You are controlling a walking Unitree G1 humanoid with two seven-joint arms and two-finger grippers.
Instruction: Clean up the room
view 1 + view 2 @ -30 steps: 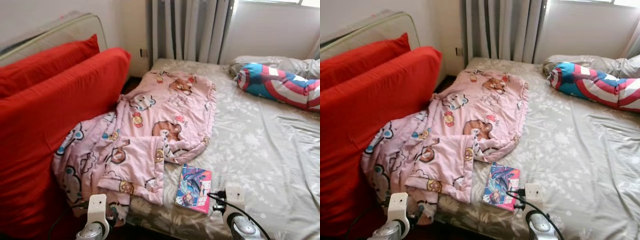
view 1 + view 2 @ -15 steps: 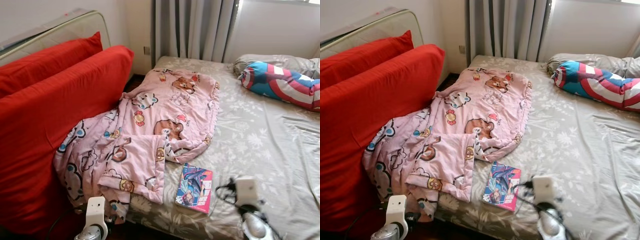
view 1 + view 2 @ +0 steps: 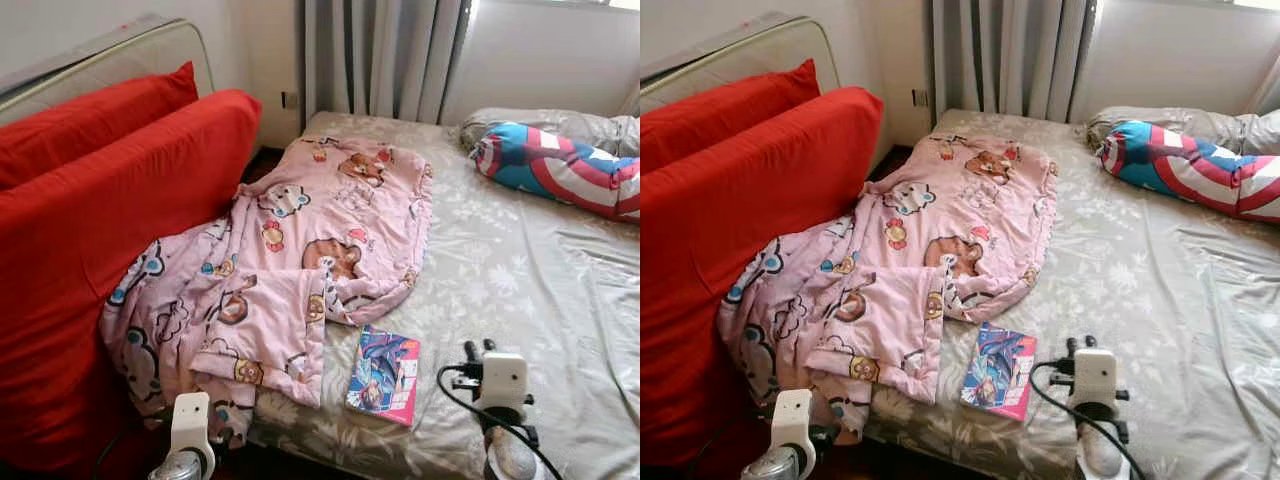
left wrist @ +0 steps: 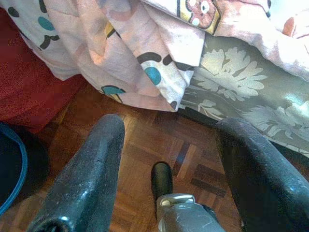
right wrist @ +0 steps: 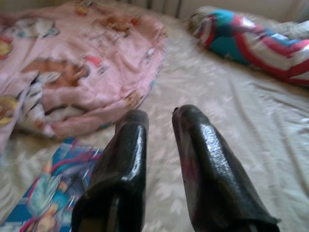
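Low in the frame, our right gripper (image 3: pixel 477 347) hovers over the bed (image 3: pixel 530 270), fingers narrowly apart, beside the book (image 3: pixel 384 373); our left gripper (image 4: pixel 169 159) gapes wide.

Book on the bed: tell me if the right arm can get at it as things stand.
Probably yes. The right gripper hovers over bare sheet just beside the book, with nothing between them; the blanket lies beside the book, not over it.

Pink cartoon blanket (image 3: pixel 300 250) rumpled, spilling off the bed; colourful book (image 3: pixel 384 374) flat beside it.
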